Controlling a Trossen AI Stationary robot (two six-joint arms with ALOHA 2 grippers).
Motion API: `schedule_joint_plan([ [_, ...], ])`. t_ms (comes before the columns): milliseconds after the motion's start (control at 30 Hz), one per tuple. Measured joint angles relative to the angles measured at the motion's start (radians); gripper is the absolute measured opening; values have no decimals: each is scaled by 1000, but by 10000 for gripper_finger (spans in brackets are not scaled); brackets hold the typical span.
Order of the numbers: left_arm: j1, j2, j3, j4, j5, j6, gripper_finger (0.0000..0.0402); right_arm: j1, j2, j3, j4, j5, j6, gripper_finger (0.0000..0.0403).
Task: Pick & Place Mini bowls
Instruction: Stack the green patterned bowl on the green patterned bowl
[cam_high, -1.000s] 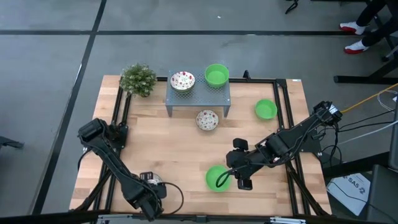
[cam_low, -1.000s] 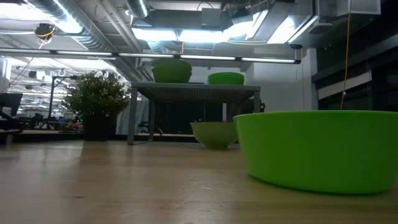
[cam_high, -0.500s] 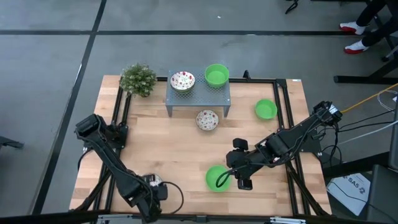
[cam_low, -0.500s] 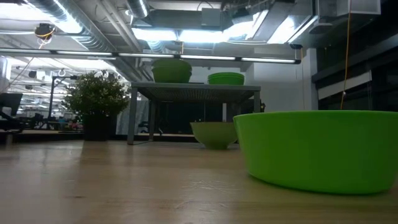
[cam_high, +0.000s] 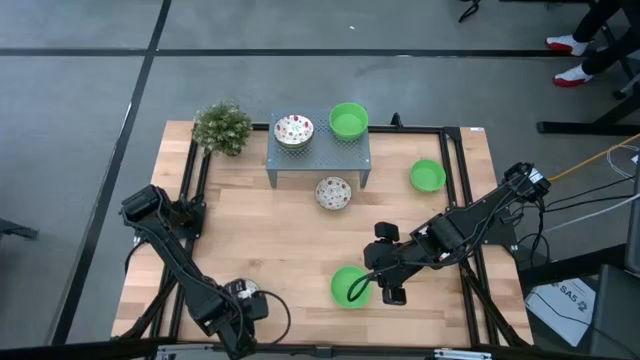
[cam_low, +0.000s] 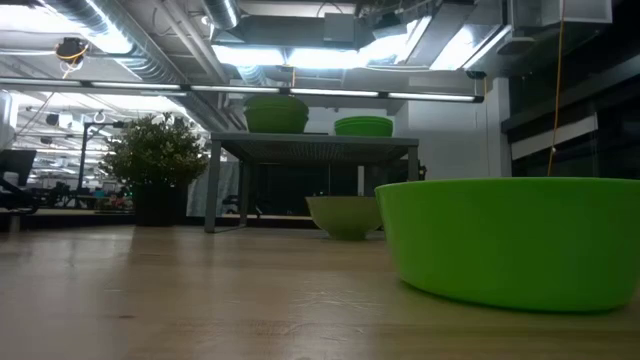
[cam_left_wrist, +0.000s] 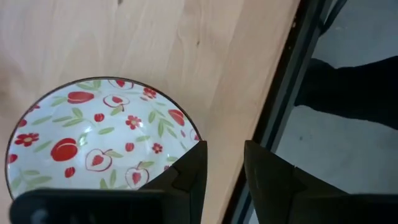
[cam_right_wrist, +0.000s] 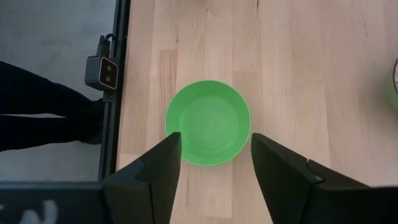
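Right gripper (cam_right_wrist: 211, 165) half open over green bowl (cam_right_wrist: 208, 122) — released, left gripper (cam_left_wrist: 224, 168) parted beside patterned bowl (cam_left_wrist: 99, 140), table (cam_high: 270, 240) front edge.

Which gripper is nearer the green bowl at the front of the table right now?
Right. The right gripper hangs over the front green bowl, jaws half open. The left gripper is off at the front-left edge, over a patterned bowl.

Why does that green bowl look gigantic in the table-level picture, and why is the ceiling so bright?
Low view: the green bowl sits right by the lens, so it looms large; ceiling lights glare white. High view: the same bowl looks small beside the right tool.
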Motion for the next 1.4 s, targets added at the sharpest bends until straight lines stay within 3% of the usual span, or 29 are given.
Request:
schedule_joint_plan([
  [933,-4,78,-1,-15,-38,36,100,0,0,0,0,51,-21,194],
  [1200,4,110,-1,-39,-40,-41,99,0,0,0,0,78,-21,194],
  [1400,4,111,-1,-79,-56,-58,61,0,0,0,0,78,-24,194],
])
